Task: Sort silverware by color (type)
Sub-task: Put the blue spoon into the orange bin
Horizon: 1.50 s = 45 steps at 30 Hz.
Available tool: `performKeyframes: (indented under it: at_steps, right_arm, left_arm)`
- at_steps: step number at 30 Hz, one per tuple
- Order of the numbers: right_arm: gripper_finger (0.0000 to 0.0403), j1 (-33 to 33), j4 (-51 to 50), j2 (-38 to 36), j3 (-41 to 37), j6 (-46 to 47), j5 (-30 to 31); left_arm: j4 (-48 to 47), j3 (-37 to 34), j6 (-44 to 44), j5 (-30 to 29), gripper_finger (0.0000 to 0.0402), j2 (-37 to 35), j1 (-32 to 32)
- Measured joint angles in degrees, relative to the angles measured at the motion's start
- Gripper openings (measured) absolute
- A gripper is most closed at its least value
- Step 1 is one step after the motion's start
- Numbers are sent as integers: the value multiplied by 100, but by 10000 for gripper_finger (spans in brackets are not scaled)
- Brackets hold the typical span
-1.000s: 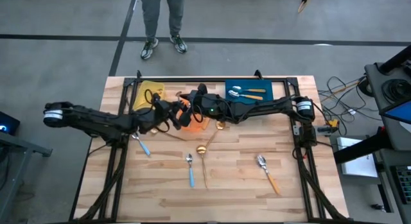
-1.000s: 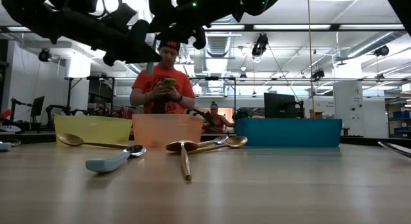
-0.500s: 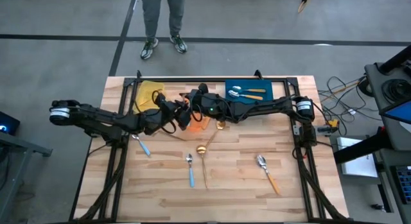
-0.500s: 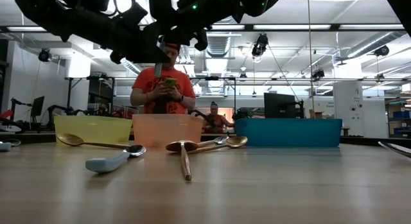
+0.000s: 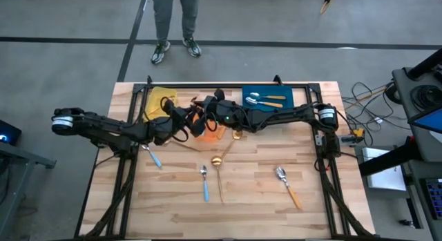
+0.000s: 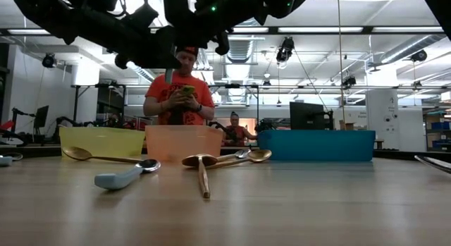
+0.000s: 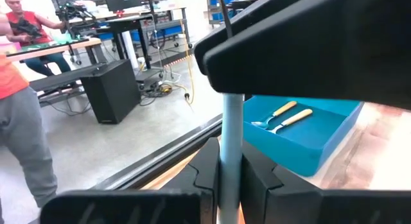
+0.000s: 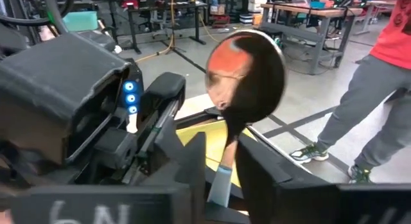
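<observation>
Desk (image 5: 311,199): wooden top in a black frame; I see three bins along its far edge and loose spoons across the middle.
Person (image 6: 178,94): stands on the floor beyond the far edge, behind the orange bin in the low view, both hands up at chest height.
Arms: both reach in from their sides and meet over the far middle of the desk. From above they block most of my view of the orange bin.
Yellow bin (image 5: 157,99): far left, partly under the left arm.
Orange bin (image 6: 183,142): between the other two, right below the two grippers.
Blue bin (image 5: 289,92): far right, with two orange-handled spoons (image 5: 266,100) lying in it.
Left gripper (image 7: 230,166): above the orange bin, clenched on the handle of the held spoon.
Right gripper (image 8: 221,166): nose to nose with the left one, fingers closing around the same spoon near its bowl end.
Held spoon (image 8: 247,70): silver bowl, light-blue handle, off the desk, pinched in the left gripper only.
Gold spoons (image 5: 218,168): one mid-desk, another just in front of the orange bin.
Blue-handled spoons (image 5: 204,182): one beside the mid-desk gold spoon, one under the left arm toward the left side.
Orange-handled spoon (image 5: 289,186): alone on the right half, well apart from the rest.
</observation>
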Motion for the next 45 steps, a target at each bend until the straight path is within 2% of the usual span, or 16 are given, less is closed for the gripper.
performKeyframes:
  at_steps: [4,11,17,22,27,33,38,45]
  right_arm:
    - [17,-4,-3,1,0,-59,-18]
    - [15,0,-14,-1,0,-72,-33]
    - [13,-46,-110,-10,0,49,-55]
    - [13,-247,-1076,-66,330,348,-66]
    - [13,-451,-2152,-69,952,539,-90]
    - [13,-947,-3978,-56,1755,1793,-1199]
    - [12,-1140,-4752,213,2322,2618,-1792]
    - [12,-1239,-5470,1017,3193,3595,-2654]
  left_arm:
    - [1,0,4,0,17,0,2]
    - [-5,-2,2,11,21,0,2]
    - [-146,-2,-2,9,60,-6,4]
    - [-554,-4,166,65,105,-260,4]
    - [-1068,-7,639,40,142,-857,4]
    - [-1240,-7,1613,37,160,-1732,4]
    - [-1252,-7,2350,35,158,-2381,11]
    - [-1513,-7,2553,33,157,-3004,11]
